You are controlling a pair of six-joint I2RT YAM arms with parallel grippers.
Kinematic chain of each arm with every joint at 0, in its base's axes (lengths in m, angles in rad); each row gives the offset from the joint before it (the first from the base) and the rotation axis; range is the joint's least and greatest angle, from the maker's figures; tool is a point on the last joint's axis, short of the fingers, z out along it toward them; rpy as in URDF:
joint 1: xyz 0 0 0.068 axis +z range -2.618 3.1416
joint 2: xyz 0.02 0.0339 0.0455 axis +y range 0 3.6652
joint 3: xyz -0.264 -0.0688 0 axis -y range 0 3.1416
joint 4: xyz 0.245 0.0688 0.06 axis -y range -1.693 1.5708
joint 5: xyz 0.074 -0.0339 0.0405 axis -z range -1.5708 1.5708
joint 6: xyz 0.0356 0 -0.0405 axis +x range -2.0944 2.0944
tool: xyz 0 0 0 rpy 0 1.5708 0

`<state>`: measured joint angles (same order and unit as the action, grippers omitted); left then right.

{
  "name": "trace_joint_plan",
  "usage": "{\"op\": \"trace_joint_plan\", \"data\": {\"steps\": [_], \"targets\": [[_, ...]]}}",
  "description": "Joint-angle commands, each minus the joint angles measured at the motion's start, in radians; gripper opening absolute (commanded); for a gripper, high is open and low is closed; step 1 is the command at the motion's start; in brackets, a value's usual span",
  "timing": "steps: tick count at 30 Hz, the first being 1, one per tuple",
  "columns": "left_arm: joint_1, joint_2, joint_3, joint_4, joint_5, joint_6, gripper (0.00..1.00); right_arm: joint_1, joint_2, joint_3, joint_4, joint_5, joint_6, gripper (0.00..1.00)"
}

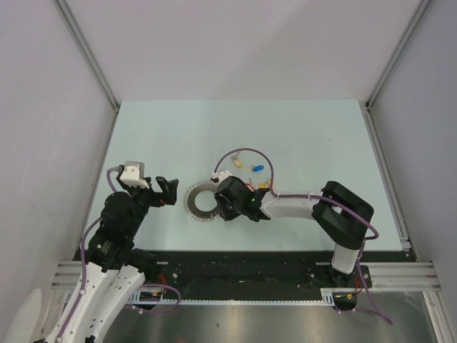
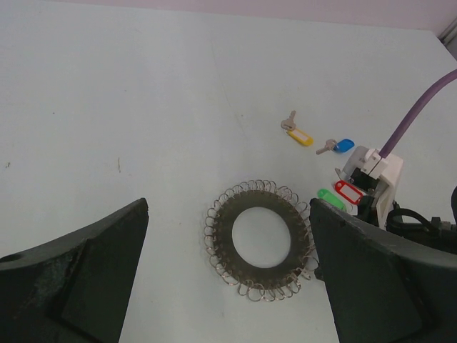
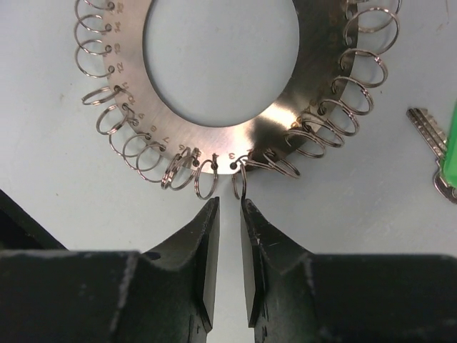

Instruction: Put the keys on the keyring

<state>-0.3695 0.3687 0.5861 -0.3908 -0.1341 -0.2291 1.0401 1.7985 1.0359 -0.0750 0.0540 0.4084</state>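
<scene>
From above, the keyring (image 1: pixel 201 204) lies flat on the tabletop (image 1: pixel 164 136) between the left fingers (image 1: pixel 168 189) and the right arm (image 1: pixel 285 206). The keys (image 1: pixel 258 168) lie beyond it.

Left wrist view: the left fingers (image 2: pixel 86 279) are spread wide, clear of the keyring (image 2: pixel 223 236). The yellow-tagged key (image 2: pixel 298 136) points its blade up and the blue-tagged key (image 2: pixel 337 146) leftward.

Right wrist view: the right fingers (image 3: pixel 196 243) stand nearly together with a slim, bare gap, tips at a wire loop (image 3: pixel 239 182). The keyring's (image 3: pixel 314 71) stamped numbers are large enough to read.

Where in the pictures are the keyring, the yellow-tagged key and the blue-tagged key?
keyring (image 3: pixel 221 139), right wrist view, on its flat metal band below the hole.
yellow-tagged key (image 2: pixel 301 137), left wrist view, on the yellow tag.
blue-tagged key (image 2: pixel 344 145), left wrist view, on the blue tag.
</scene>
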Motion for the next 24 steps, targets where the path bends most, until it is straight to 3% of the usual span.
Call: {"op": "trace_joint_plan", "data": {"steps": [1,24], "targets": [[0.007,-0.002,0.035,0.018,0.014,0.022,1.00,0.011,-0.051,0.016,0.064,0.050,-0.020,0.23],[0.007,-0.011,0.034,0.017,0.013,0.020,1.00,0.054,-0.085,-0.042,0.083,0.242,0.105,0.22]]}}
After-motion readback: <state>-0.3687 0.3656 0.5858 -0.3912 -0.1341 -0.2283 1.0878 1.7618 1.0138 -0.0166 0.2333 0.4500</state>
